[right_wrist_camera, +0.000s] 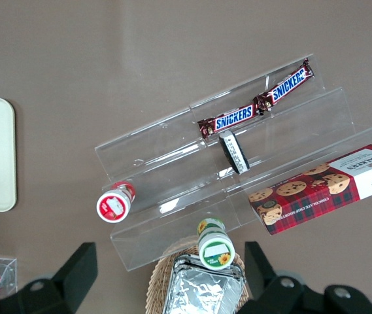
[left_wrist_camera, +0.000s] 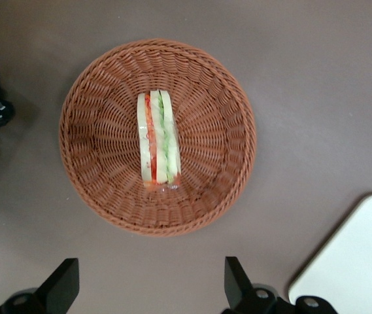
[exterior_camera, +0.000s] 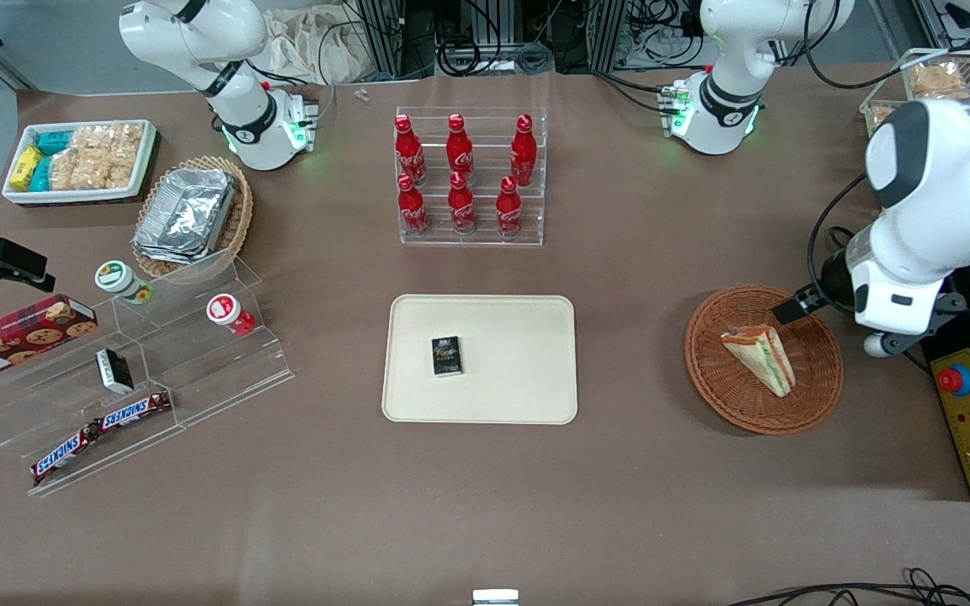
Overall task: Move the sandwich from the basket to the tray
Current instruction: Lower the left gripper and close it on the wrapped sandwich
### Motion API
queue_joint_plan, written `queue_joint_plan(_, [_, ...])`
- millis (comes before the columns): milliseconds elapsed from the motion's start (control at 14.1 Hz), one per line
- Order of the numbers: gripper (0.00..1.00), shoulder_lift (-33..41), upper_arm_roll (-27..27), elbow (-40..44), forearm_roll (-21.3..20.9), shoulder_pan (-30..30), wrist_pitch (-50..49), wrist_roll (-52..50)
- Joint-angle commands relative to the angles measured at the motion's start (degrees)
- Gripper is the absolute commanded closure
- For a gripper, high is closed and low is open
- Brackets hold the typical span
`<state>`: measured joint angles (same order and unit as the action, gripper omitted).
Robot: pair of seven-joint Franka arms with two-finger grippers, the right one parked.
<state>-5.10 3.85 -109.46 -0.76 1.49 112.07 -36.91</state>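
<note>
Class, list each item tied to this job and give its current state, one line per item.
sandwich: on edge in the basket, not gripped.
basket: upright, holding only the sandwich.
tray: flat, carrying one small dark box.
gripper: open, above the basket.

Front view looks steeply down over the whole table; left wrist view looks straight down, closer, sharing the basket (exterior_camera: 763, 360) (left_wrist_camera: 157, 136) at the front view's 3 o'clock, gripper (left_wrist_camera: 148, 288) above it.

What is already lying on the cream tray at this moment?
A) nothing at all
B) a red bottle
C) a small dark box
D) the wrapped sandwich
C: a small dark box lies on the tray, while the sandwich sits in the basket, with the open tool hovering above the basket.
</note>
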Motion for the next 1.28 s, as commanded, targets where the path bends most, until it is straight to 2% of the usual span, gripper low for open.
queue_joint_plan(0, [0.00,-2.88,0.02,-0.93,-2.57,-0.08,3.76,-4.03])
queue_joint_plan(213, [0.00,-6.66,0.02,-1.19,-3.10,-0.08,7.36,-5.98])
queue_joint_plan(710, [0.00,-11.41,-2.00,-7.43,-3.28,-0.08,20.02,-5.98])
queue_joint_plan(1207, [0.00,-15.37,-2.79,-9.45,-3.28,0.01,25.47,-5.98])
